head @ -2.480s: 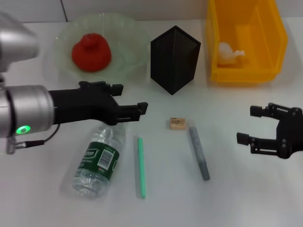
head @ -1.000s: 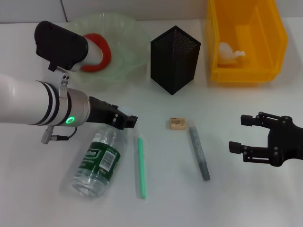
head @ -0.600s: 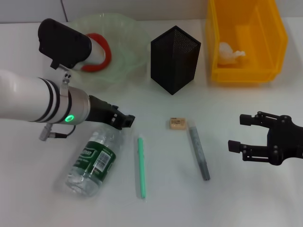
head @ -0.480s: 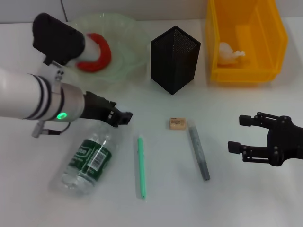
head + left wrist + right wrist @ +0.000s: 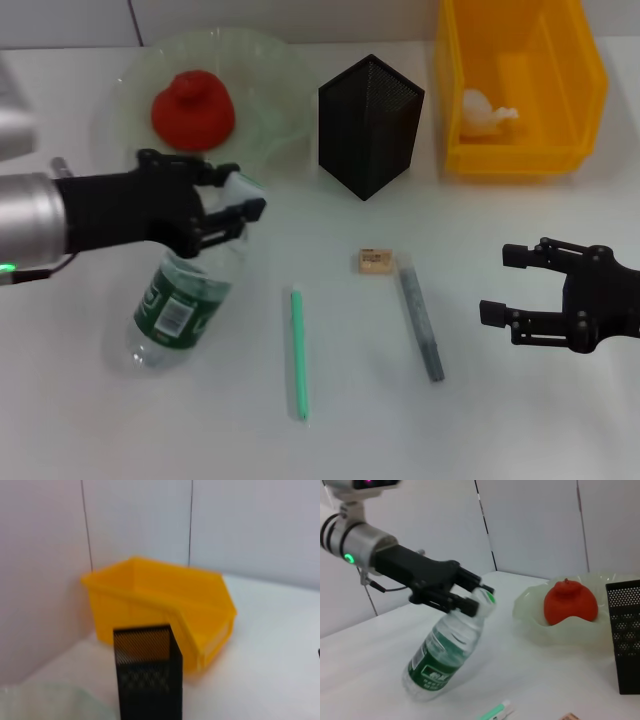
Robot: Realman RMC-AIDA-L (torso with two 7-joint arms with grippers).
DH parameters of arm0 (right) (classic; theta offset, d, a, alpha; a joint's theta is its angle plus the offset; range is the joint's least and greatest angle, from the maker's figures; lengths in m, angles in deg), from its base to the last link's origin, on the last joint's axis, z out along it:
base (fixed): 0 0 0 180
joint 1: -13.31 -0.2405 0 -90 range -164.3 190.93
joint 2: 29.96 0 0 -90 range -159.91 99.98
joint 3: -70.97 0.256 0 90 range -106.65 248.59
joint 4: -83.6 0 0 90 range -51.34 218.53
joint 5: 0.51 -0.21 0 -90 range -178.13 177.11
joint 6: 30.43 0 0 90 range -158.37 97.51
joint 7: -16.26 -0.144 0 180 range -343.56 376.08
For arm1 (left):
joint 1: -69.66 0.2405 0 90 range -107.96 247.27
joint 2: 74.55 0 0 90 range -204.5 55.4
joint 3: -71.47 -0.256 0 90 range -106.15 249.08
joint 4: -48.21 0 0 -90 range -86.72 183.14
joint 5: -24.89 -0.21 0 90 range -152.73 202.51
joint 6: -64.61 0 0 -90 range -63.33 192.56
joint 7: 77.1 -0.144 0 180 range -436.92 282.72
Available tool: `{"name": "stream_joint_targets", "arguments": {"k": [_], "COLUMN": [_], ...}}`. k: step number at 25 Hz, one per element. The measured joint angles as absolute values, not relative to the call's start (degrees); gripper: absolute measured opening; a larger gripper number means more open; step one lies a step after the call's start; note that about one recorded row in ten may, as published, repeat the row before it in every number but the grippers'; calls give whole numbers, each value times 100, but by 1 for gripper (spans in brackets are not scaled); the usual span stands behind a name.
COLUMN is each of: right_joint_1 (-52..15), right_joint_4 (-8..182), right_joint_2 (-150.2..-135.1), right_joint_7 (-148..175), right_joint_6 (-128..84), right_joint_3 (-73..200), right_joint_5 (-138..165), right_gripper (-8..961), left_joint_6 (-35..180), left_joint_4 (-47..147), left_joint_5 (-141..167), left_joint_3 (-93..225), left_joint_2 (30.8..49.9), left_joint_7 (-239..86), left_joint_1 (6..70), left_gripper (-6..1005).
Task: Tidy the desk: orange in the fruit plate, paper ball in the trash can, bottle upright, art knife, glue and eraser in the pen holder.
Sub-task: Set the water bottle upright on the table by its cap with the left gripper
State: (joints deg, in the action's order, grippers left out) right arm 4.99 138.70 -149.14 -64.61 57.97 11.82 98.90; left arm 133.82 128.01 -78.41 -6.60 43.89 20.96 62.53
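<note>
Bottle [image 5: 185, 300]: gripped at the neck by the left gripper [image 5: 228, 208], long axis slanting down and away from the fingers, base on the desk (right gripper [image 5: 530, 285] spread, idle, well apart).

Setting: a robot test bench in a lab-like room. Evidence: a plain white tabletop [image 5: 330, 440], bare white panelled walls [image 5: 250, 530] with dark seams, and staged props on the table.

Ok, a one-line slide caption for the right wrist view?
Left gripper clamps the tilted bottle near its cap, base on the table; orange sits in the fruit plate.
</note>
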Motion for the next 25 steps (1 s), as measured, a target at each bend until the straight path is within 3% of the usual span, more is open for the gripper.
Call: {"name": "stream_joint_targets", "arguments": {"k": [25], "right_joint_1": [407], "right_joint_4": [13920], "right_joint_2": [-14914], "right_joint_7": [-6623], "right_joint_6": [5831], "right_joint_3": [1130], "right_joint_5": [9889], "right_gripper": [838], "left_joint_6": [14384], "left_joint_4": [10837], "left_joint_5": [-6348], "left_joint_3": [1071], "left_joint_2": [4382], "left_joint_7": [-60], "left_joint_1": [5862], "left_gripper": [420]}}
